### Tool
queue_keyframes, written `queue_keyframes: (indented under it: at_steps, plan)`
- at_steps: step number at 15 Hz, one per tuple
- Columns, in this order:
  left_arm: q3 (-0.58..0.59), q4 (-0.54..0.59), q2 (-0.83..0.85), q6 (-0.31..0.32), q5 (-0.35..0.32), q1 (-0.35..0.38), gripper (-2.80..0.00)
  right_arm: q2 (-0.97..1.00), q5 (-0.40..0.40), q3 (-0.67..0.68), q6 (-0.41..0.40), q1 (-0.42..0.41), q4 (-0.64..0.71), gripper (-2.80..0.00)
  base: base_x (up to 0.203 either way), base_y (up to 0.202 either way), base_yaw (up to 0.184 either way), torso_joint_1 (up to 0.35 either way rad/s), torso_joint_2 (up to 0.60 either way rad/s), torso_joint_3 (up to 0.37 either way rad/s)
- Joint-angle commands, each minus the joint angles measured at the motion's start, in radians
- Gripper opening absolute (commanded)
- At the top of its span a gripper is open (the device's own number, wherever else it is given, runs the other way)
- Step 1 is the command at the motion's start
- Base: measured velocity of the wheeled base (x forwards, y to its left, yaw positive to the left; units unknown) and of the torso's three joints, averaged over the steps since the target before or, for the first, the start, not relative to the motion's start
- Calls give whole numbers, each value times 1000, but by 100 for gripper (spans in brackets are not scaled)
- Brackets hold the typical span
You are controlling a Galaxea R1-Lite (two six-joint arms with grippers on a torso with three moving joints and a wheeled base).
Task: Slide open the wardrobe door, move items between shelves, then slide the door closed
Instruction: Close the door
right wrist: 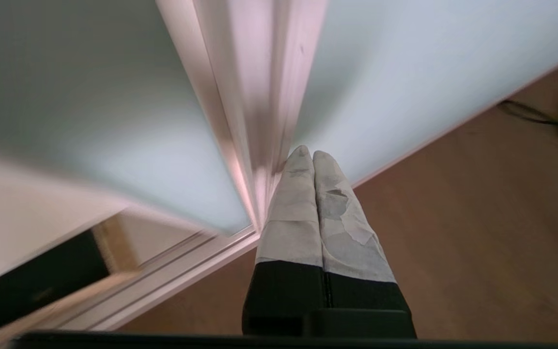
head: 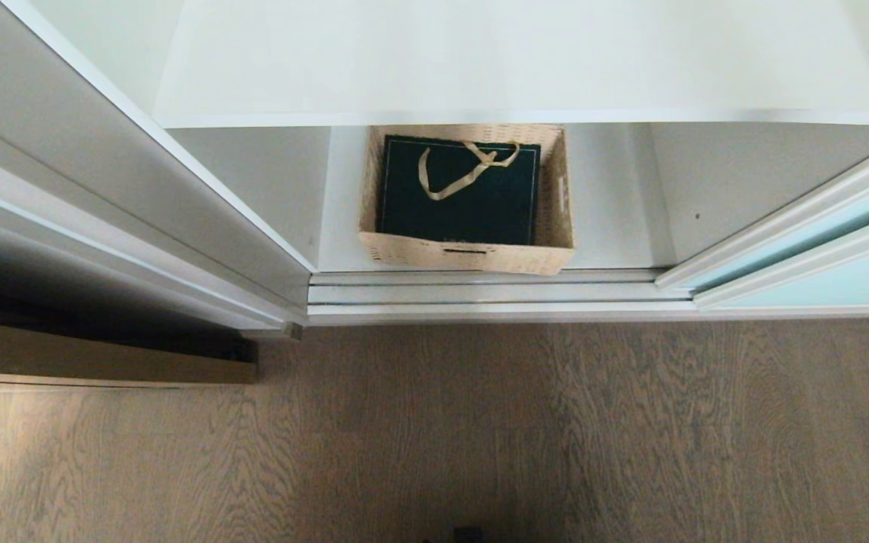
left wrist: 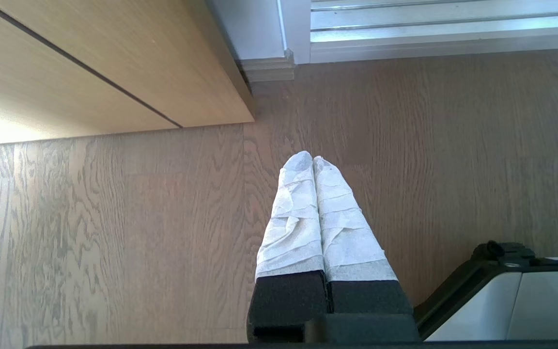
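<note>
Right gripper (right wrist: 313, 154): fingers pressed together, empty, tips at the sliding wardrobe door (right wrist: 405, 72) frame. Left gripper (left wrist: 313, 159): fingers together, empty, above floor (left wrist: 114, 232). Green gift bag (head: 459, 190) lies inside wicker basket (head: 465, 255) on the bottom shelf (head: 608, 211).

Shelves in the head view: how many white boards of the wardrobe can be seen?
2. The upper shelf spans the top of the view; the lower shelf sits beneath it and carries the wicker basket with the green gift bag. Higher boards may lie outside the view.

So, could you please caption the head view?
Open wardrobe: green gift bag lying in wicker basket on the bottom shelf.
</note>
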Motion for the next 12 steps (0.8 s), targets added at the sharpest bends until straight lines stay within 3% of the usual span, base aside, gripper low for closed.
queue_keyframes:
  at_steps: [1,12]
  plan:
    - [0,0,1,1,0,0,-280,-78,10,24,4,48,-1,-280,0,0,0,0,0,0]
    - [0,0,1,1,0,0,-280,-369,3,93,-8,457,-22,-280,0,0,0,0,0,0]
